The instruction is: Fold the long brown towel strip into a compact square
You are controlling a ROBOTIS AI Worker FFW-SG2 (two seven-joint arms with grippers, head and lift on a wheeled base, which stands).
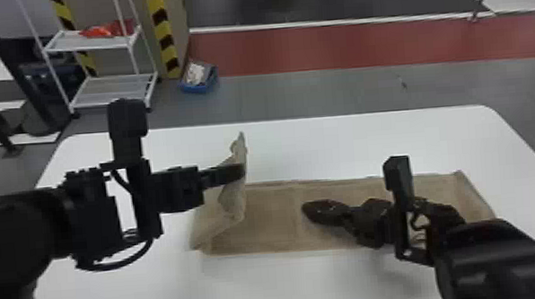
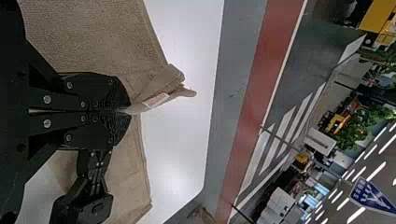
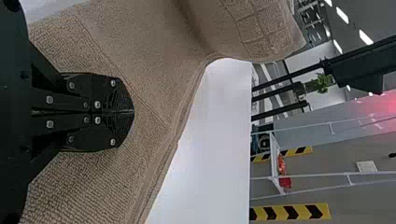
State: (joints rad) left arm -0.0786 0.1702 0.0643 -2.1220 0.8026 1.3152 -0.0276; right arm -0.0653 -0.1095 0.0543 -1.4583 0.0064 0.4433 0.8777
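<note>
A white worktop (image 1: 369, 144) with rounded corners is standing on a gray floor (image 1: 321, 93), beyond which a red floor band (image 1: 363, 45) is running alongside a white line (image 1: 316, 23). At far left, a white two-tier rack (image 1: 112, 92) is holding red-orange items (image 1: 103, 30) on its upper shelf, while a blue bin (image 1: 197, 89) is sitting near yellow-and-black hazard stripes (image 1: 164, 32). In the wrist views, green foliage (image 2: 357, 128) is rising in the background, ceiling lights (image 3: 365, 37) are shining and a reddish glow (image 3: 387, 102) is tinting a gray surface.
</note>
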